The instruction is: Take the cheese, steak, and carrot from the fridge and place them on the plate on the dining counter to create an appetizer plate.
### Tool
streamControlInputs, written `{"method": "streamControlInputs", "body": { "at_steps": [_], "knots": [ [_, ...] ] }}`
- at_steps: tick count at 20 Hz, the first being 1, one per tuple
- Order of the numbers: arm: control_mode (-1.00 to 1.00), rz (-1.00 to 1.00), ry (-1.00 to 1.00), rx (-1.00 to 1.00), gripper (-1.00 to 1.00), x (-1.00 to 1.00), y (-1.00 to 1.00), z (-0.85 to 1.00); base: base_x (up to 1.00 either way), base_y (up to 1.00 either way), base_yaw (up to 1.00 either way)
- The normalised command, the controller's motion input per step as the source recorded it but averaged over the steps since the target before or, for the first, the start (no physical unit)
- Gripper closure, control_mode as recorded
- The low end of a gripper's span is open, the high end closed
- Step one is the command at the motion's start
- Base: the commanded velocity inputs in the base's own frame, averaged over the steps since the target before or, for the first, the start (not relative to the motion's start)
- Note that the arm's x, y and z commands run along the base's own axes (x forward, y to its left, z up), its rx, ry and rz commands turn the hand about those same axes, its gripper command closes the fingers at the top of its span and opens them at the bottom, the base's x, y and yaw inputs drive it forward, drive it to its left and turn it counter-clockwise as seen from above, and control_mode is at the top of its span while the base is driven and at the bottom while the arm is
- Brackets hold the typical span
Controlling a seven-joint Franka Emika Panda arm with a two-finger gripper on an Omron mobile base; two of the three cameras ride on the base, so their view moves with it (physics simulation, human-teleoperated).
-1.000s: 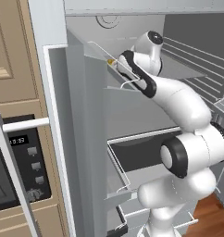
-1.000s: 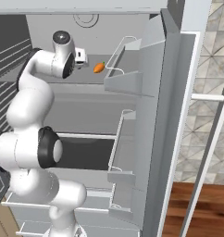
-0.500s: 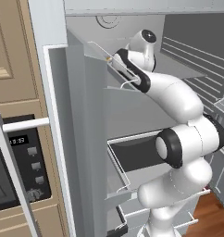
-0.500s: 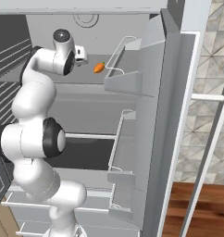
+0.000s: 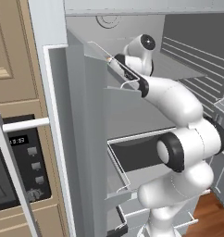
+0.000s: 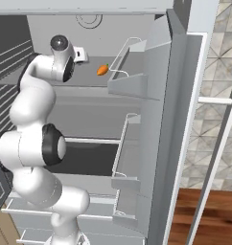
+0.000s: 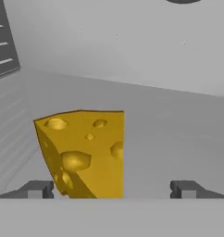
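Two dark fingertips (image 7: 37,189) stand wide apart at the bottom of the hand view, marking the hand (image 7: 111,190) as fully open and holding nothing. Between them, nearer the left tip, the cheese (image 7: 84,152) sits on the grey upper shelf (image 7: 178,143) of the fridge (image 6: 180,95), a yellow holed wedge with its straight edge upright; whether the left tip touches it cannot be told. Seen from the right base, the arm (image 6: 36,110) reaches up into the open fridge with its wrist at the upper shelf, and the carrot (image 6: 103,70) lies on that same shelf, well to the right of the wrist and just beside the wire-railed door shelf (image 6: 130,72). Seen from the left base, the arm (image 5: 174,106) bends up past the left door (image 5: 81,139), its wrist near the upper door shelf (image 5: 118,78); a black oven (image 5: 21,162) stands to the left.
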Motion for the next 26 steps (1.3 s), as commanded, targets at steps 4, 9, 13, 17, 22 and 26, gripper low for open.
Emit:
{"method": "streamControlInputs", "body": {
  "at_steps": [4,9,13,17,22,26],
  "knots": [
    [-1.0,0.0,-0.01,0.0,-1.0,0.0,0.0,-0.01,0.0,0.0,0.0],
    [-1.0,0.0,0.03,0.0,-1.0,0.0,0.0,-0.15,0.0,0.0,0.0],
    [-1.0,0.0,0.15,0.0,1.0,0.04,0.04,-0.21,0.0,0.0,0.0],
    [-1.0,0.0,0.07,0.0,1.0,0.04,0.11,-0.19,0.0,0.0,0.0],
    [-1.0,0.0,0.0,0.0,1.0,0.01,0.11,-0.08,0.0,0.0,0.0],
    [-1.0,0.0,0.0,0.0,1.0,0.0,0.0,0.0,0.0,0.0,0.0]
  ]
}}
